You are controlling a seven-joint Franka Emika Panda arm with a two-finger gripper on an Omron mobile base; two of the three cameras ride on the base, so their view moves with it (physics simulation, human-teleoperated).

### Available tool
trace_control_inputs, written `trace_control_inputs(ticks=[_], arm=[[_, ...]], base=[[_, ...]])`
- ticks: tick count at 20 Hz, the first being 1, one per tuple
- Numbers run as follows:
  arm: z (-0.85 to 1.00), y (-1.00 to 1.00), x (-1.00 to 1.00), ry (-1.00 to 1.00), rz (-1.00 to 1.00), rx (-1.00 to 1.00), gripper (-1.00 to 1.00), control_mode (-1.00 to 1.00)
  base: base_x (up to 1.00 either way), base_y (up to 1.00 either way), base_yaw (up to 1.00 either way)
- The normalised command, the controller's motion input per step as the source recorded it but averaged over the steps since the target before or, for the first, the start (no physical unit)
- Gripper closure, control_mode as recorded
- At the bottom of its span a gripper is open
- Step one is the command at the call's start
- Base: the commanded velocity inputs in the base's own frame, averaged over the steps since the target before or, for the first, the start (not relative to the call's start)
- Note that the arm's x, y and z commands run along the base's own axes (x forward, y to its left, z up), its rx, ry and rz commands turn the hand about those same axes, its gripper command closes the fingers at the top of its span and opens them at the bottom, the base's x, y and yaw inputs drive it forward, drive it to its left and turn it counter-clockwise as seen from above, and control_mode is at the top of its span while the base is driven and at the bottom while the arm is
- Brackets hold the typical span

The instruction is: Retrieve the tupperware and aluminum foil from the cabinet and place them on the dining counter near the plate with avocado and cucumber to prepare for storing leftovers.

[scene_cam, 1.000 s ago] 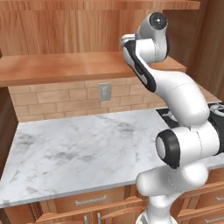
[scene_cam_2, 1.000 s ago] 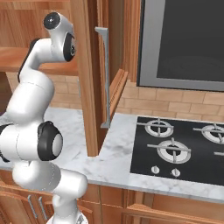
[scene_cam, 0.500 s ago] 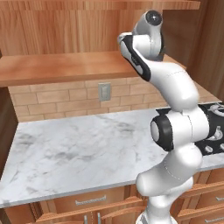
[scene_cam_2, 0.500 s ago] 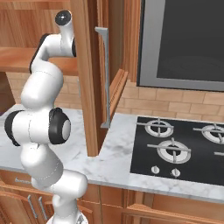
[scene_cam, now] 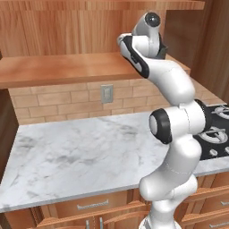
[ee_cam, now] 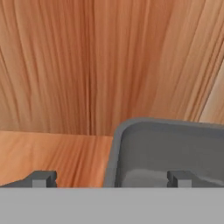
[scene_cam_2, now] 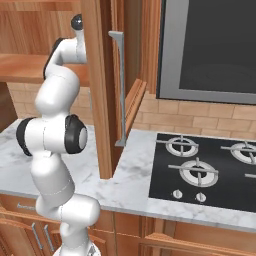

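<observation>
A: Dark grey plastic, hand view: the tupperware [ee_cam: 166, 151] sits on the shelf board [ee_cam: 52, 155] of the cabinet [ee_cam: 109, 61], close in front of the camera. Rounded corner and flared rim are clear; its open top faces the lens, so part of the inside shows.

B: Claw state?

A: Gripper [ee_cam: 111, 177] spread wide. One fingertip [ee_cam: 41, 178] is over bare shelf wood well to the side of the tub; the other fingertip [ee_cam: 179, 178] is in front of the tub's interior. The near wall of the tub lies between them. No contact that I can confirm.

B: Left base view?

A: It gives what the hand view lacks, the setting. The arm [scene_cam: 172, 129] rises from the lower right, elbow bent, wrist reaching over the shelf edge at the right end of the cabinet [scene_cam: 67, 31]. The hand itself is hidden behind the wrist there, so finger spacing cannot be read. Below: marble worktop [scene_cam: 76, 152], tan brick backsplash [scene_cam: 49, 100] with a wall outlet [scene_cam: 106, 93], stove [scene_cam: 214, 132] at the right edge.

B: Right base view?

A: It adds the side geometry. The open cabinet door [scene_cam_2: 99, 85] stands edge-on with its long grey handle [scene_cam_2: 120, 90] toward the camera, hiding the arm's upper end and the hand. Also a dark panel [scene_cam_2: 210, 45] above the black stove [scene_cam_2: 205, 170] and its burners
</observation>
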Motion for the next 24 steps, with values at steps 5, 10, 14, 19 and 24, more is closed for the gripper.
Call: trace_control_inputs(ticks=[5, 10, 14, 19, 24], arm=[[-0.15, -0.01, 0.42, 0.01, 0.0, 0.0, -1.0, -1.0], [-0.18, -0.17, 0.1, 0.06, 0.0, 0.0, -1.0, -1.0], [-0.11, -0.15, 0.0, 0.09, -0.01, -0.03, -1.0, -1.0], [-0.2, -0.01, -0.08, 0.03, -0.04, -0.06, -1.0, -1.0], [-0.39, 0.02, 0.0, 0.0, -0.05, -0.05, 1.0, -1.0]], base=[[0.0, 0.0, 0.0], [0.0, 0.0, 0.0], [0.0, 0.0, 0.0], [0.0, 0.0, 0.0], [0.0, 0.0, 0.0]])
